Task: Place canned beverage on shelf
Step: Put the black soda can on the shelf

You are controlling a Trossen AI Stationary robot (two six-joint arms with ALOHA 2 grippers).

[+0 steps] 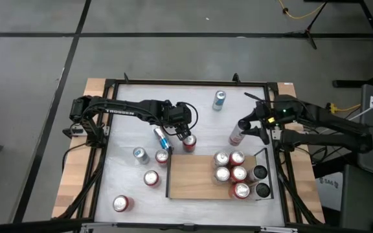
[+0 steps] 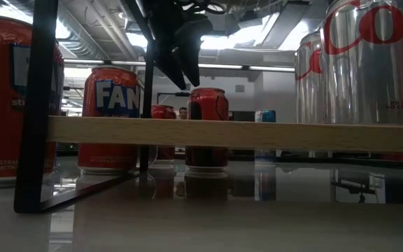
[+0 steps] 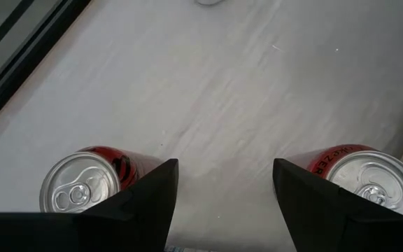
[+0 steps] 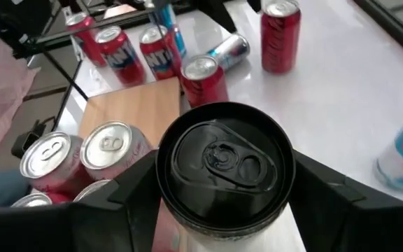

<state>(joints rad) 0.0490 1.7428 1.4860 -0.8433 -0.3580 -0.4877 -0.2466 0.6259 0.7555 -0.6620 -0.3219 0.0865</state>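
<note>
Left gripper (image 1: 185,134) over the white tabletop (image 1: 193,113), fingers (image 3: 142,203) spread and empty, bare table showing in the gap. Two red cans standing just outside those fingers, one to each side: a red can (image 3: 89,180) off one fingertip, another red can (image 3: 359,175) off the other, close to the edge of the shelf. Lying on its side just left of the gripper, a blue can (image 1: 161,138). Farther left and toward the table's front, a silver can (image 1: 140,155) and two more red cans (image 1: 151,178) standing apart.

Below and right of the left gripper, the shelf (image 1: 193,178): a flat light-brown board, its left half bare, a cluster of silver-topped cans (image 1: 230,173) standing at its right end.

Right gripper (image 1: 246,128) just beyond the shelf's far right corner, clamped around a black-topped can (image 4: 224,164), one finger pressed to each side of it, can raised and slightly tilted. Well behind this gripper, a pale blue can (image 1: 219,99) standing alone. Right of the shelf's cluster, two dark-topped cans (image 1: 261,181) on the shelf.
</note>
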